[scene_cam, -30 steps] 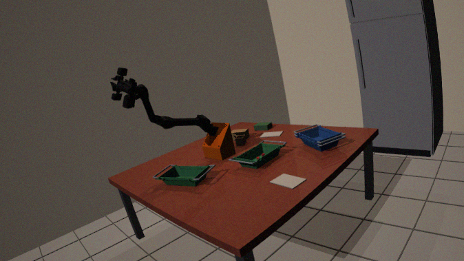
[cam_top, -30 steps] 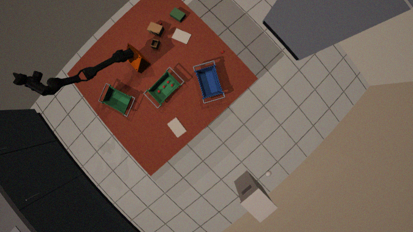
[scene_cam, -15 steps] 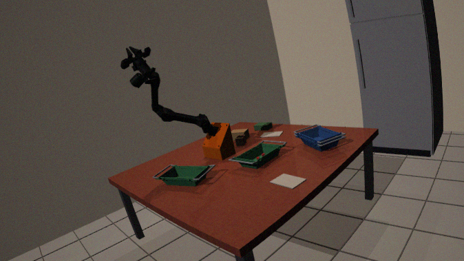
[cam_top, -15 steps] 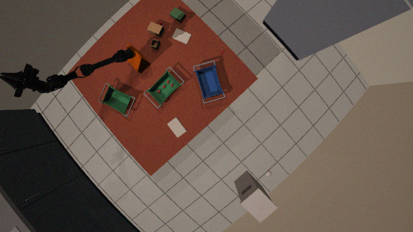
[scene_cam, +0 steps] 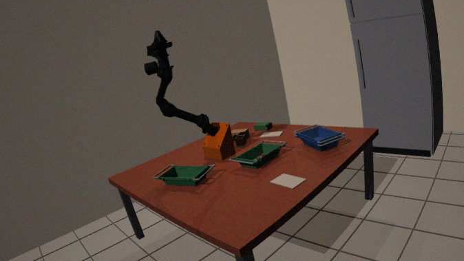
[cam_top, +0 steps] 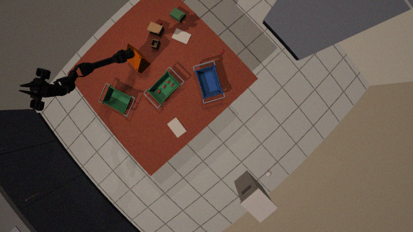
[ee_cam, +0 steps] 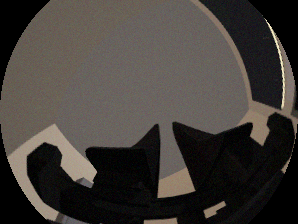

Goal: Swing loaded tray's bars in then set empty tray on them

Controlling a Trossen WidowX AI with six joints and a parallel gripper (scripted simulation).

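Observation:
The loaded green tray (cam_top: pixel 159 81) (scene_cam: pixel 249 162) stands upright on the table with a few small red blocks inside. Its wire bars are swung out, one bar (cam_top: pixel 176 74) over the upper right end and the other bar (cam_top: pixel 151 101) over the lower left end in the top view. The empty green tray (cam_top: pixel 117 99) (scene_cam: pixel 180 180) stands upright to its left, its bars also out over its ends. My gripper (cam_top: pixel 20 88) (scene_cam: pixel 157 32) (ee_cam: pixel 165 126) is shut to a narrow gap with nothing between the fingers. It is raised high beyond the table's left edge, far from both trays.
A blue tray (cam_top: pixel 209 81) (scene_cam: pixel 318 137) with bars out stands right of the loaded tray. White flat pieces (cam_top: pixel 176 127) (cam_top: pixel 181 36), a tan box (cam_top: pixel 155 27), a small open box (cam_top: pixel 155 44) and a green box (cam_top: pixel 178 14) lie around. The orange arm base (cam_top: pixel 138 60) stands behind the green trays.

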